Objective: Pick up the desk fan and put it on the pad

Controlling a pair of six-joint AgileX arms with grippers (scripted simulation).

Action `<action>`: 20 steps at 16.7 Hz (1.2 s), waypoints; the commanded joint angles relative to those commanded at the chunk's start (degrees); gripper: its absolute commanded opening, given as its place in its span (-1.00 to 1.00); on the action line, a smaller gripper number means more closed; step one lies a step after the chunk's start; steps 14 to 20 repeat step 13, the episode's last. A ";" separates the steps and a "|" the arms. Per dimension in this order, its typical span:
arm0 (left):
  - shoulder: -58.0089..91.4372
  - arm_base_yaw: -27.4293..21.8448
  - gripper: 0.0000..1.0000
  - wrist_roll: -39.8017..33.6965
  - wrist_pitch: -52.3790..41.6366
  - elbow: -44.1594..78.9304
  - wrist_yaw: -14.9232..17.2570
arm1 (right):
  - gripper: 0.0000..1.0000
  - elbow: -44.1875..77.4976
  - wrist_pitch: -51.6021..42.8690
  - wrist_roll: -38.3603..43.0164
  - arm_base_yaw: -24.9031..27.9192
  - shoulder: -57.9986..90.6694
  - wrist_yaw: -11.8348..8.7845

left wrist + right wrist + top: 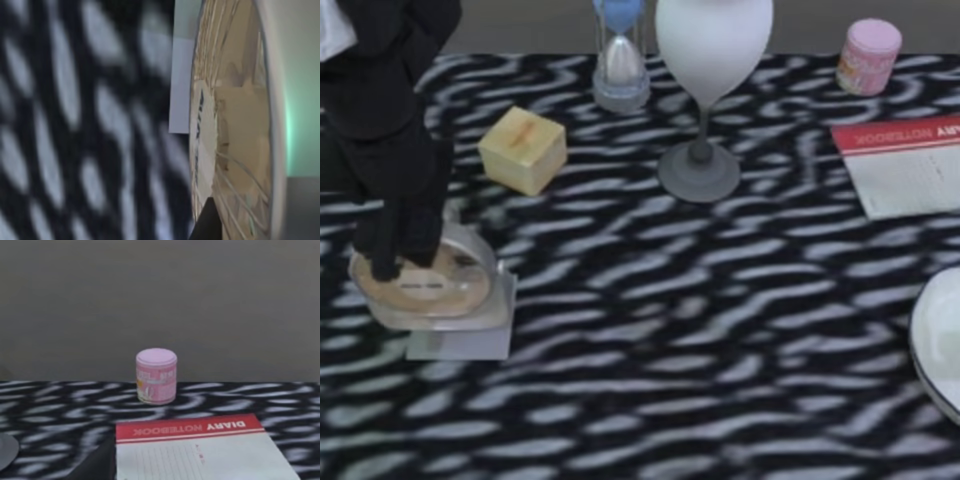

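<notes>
The left gripper [388, 262] sits on the round, see-through desk fan [430, 285], fingers hidden. The fan lies on the thin, flat pad [470, 338] near the tabletop's left edge.

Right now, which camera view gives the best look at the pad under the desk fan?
The top view: the pad shows as a grey-blue square under the desk fan, its near edge and corners exposed, with the left gripper above the fan. The left wrist view catches only a pale strip beside the fan. The right wrist view shows none of it.
</notes>
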 joint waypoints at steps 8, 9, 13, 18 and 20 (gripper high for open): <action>0.00 0.00 1.00 0.00 0.00 0.00 0.00 | 1.00 0.00 0.00 0.00 0.00 0.00 0.00; 0.00 0.00 1.00 0.00 0.00 0.00 0.00 | 1.00 0.00 0.00 0.00 0.00 0.00 0.00; 0.00 0.00 1.00 0.00 0.00 0.00 0.00 | 1.00 0.00 0.00 0.00 0.00 0.00 0.00; 0.00 0.00 1.00 0.00 0.00 0.00 0.00 | 1.00 0.00 0.00 0.00 0.00 0.00 0.00; 0.00 0.00 1.00 0.00 0.00 0.00 0.00 | 1.00 0.00 0.00 0.00 0.00 0.00 0.00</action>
